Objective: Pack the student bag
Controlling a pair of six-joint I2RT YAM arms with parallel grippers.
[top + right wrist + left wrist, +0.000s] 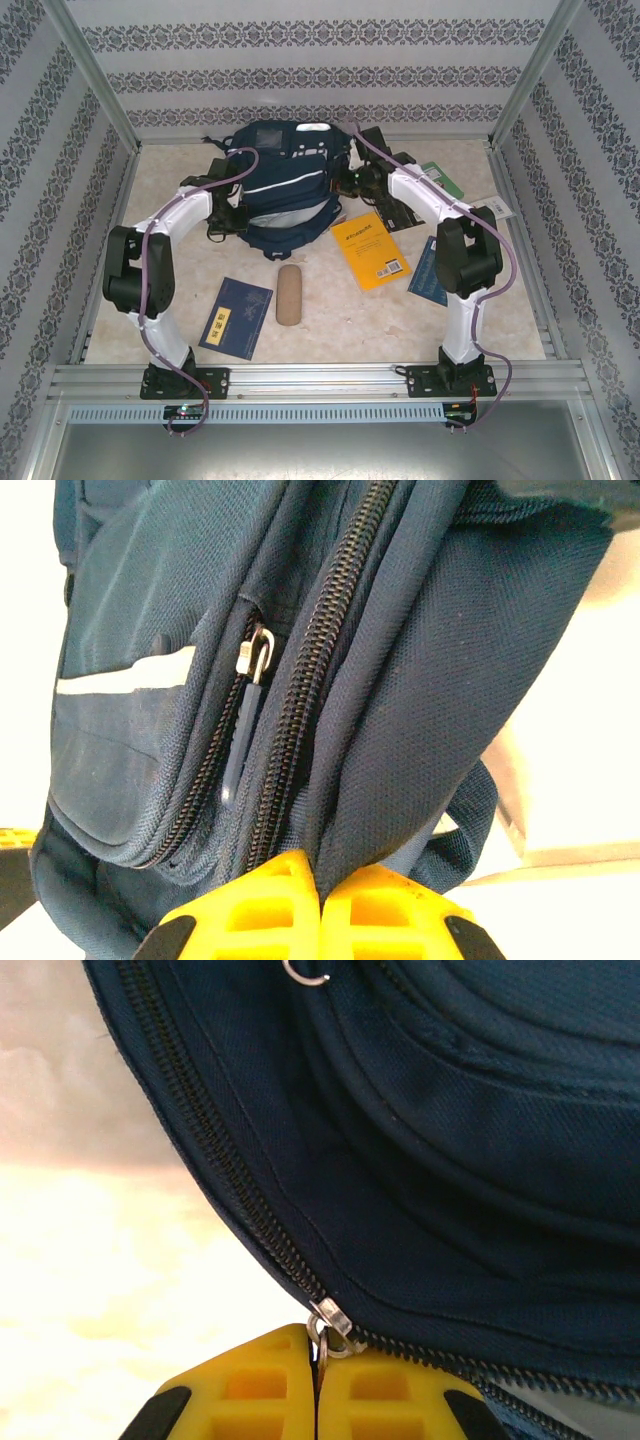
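Your student bag [285, 190] lay at the far middle of the surface [330, 315], soft and floppy; it would likely sag unless taken by seams or zipper. Your left tool [317, 1362] was pinched shut on the zipper ring [325, 1340]. Your right tool [320, 885] was clamped on the bag's side fabric [410, 710]. The surface was pale and marbled, boxed in by patterned walls [300, 60].

No legible text, dark title line on the yellow book [371, 250] too small to read, yellow label [217, 326] on the navy book [236, 317] blurred, grey-white patches on the student bag [285, 185] carrying marks that cannot be made out
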